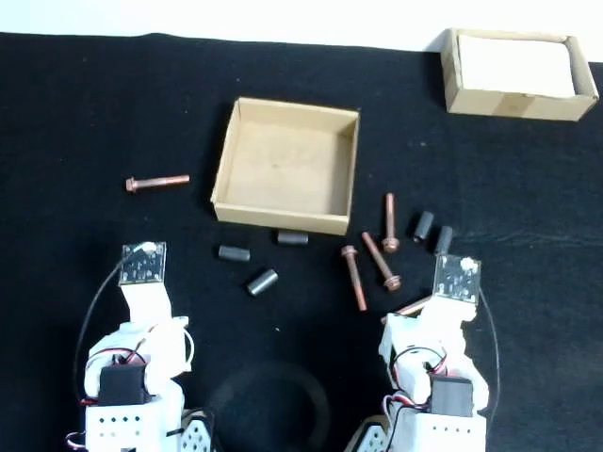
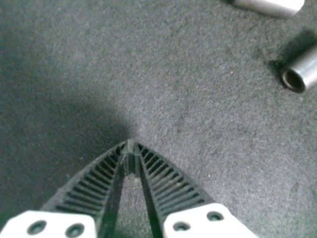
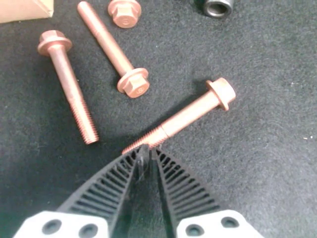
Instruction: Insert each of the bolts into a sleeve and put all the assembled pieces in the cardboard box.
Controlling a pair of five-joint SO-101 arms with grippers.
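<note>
Entry: the cardboard box (image 1: pixel 283 218) stood open on the black mat (image 1: pixel 85 104), and I could see nothing inside it. Positions below are given from that box.

My left gripper (image 2: pixel 130 148) sat off the box's near left corner, low over the mat. Its fingers were pressed together at the tips, with nothing between them.

My right gripper (image 3: pixel 146 151) sat off the box's near right corner, its fingers likewise closed tip to tip. The nearest bolt (image 3: pixel 183 116) lay flat with its threaded end just at those tips. I could not tell whether it touched them.

Three further bolts (image 1: pixel 381 261) lay loose beside the box's near right corner, close together but not stacked. A lone bolt (image 1: pixel 157 182) lay flat, well off the box's left wall.

Three sleeves (image 1: pixel 262 281) lay in front of the box's near wall, the closest one just beside it. Two more sleeves (image 1: pixel 423 224) lay past the bolts on the box's right side, near each other.

No bolt sat in any sleeve.

A second box (image 1: pixel 516 73) stood well beyond the cardboard box's far right corner.
</note>
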